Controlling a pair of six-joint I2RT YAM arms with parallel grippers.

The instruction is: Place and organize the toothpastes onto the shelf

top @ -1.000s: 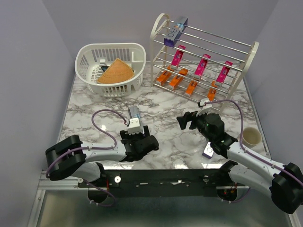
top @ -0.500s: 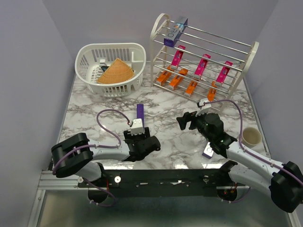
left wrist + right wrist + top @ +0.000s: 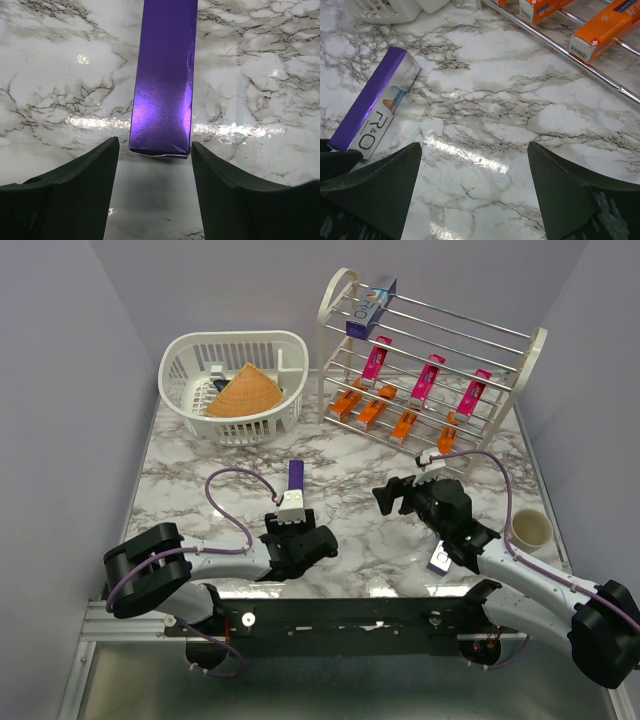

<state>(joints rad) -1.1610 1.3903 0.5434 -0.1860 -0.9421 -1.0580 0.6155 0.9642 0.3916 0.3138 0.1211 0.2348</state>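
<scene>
My left gripper (image 3: 155,146) has its jaws apart, straddling the near end of a purple toothpaste carton (image 3: 164,75) lying straight ahead; slight gap on its left side. My right gripper (image 3: 474,146) gapes wide.

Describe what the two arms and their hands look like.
The left arm and right arm have pale whitish links, bulky black joints and a looping purple cable each. The left hand and right hand each have two dark, wedge-shaped fingers, with a small white block at the wrist.
</scene>
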